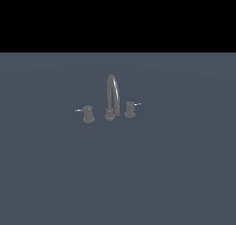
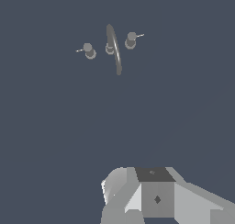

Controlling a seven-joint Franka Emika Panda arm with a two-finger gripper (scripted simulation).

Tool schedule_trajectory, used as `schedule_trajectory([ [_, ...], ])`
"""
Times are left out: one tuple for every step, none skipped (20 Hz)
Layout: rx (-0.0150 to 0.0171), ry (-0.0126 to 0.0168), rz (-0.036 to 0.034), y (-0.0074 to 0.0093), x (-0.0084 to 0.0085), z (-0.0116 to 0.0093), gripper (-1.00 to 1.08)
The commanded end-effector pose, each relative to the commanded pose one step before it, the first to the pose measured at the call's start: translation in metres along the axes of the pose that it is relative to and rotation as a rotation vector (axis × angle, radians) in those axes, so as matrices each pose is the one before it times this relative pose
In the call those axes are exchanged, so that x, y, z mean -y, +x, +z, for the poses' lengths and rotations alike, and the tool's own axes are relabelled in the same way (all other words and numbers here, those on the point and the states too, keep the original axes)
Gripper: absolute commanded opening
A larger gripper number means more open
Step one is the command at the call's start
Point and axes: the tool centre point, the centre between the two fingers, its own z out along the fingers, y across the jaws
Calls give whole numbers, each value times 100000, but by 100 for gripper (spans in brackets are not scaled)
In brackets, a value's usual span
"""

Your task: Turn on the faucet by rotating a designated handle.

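Nothing's done yet: my gripper (image 2: pixel 133 216) sits well away from the faucet (image 1: pixel 112 97), its handle (image 1: pixel 130 109) beside the spout untouched; jaw opening I can't tell.

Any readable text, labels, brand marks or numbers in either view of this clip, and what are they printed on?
None. The faucet, the handle, its twin knob and the grey surface are all plain. The robot's hand shows only a small dark diamond mark on its housing, not a letter or number.
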Motion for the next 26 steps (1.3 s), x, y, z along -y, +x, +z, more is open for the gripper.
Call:
schedule_trajectory([
  [0, 0, 0, 0, -1, 0, -100],
  [-66, 97, -20, 21, -2, -20, -100],
  [-196, 295, -58, 59, -13, -59, -100],
  [-315, 470, -93, 99, -19, -95, -100],
  [-443, 656, -132, 132, -30, -133, -100],
  [-551, 806, -167, 162, -38, -166, -100],
  [-537, 776, -172, 152, -37, -161, -100],
  [-405, 579, -142, 108, -29, -122, -100],
  [-268, 381, -110, 66, -18, -81, -100],
  [-131, 187, -72, 25, -8, -40, -100],
  [0, 0, 0, -12, -8, -1, -100],
  [95, -134, 39, -18, 10, 29, -100],
  [66, -99, 139, 33, 5, 25, -100],
  [7, -22, 217, 80, -6, 12, -100],
  [-7, -6, 309, 124, -7, 12, -100],
  [-4, -18, 425, 165, -12, 19, -100],
  [8, -40, 533, 203, -12, 29, -100],
  [18, -60, 641, 241, -13, 39, -100],
  [25, -77, 749, 280, -14, 48, -100],
  [29, -88, 841, 315, -13, 58, -100],
  [29, -94, 929, 350, -12, 67, -100],
  [28, -98, 1028, 391, -10, 77, -100],
  [28, -104, 1117, 426, -8, 88, -100],
  [31, -114, 1216, 464, -4, 103, -100],
  [34, -125, 1318, 505, 2, 119, -100],
  [35, -134, 1419, 545, 8, 137, -100],
])
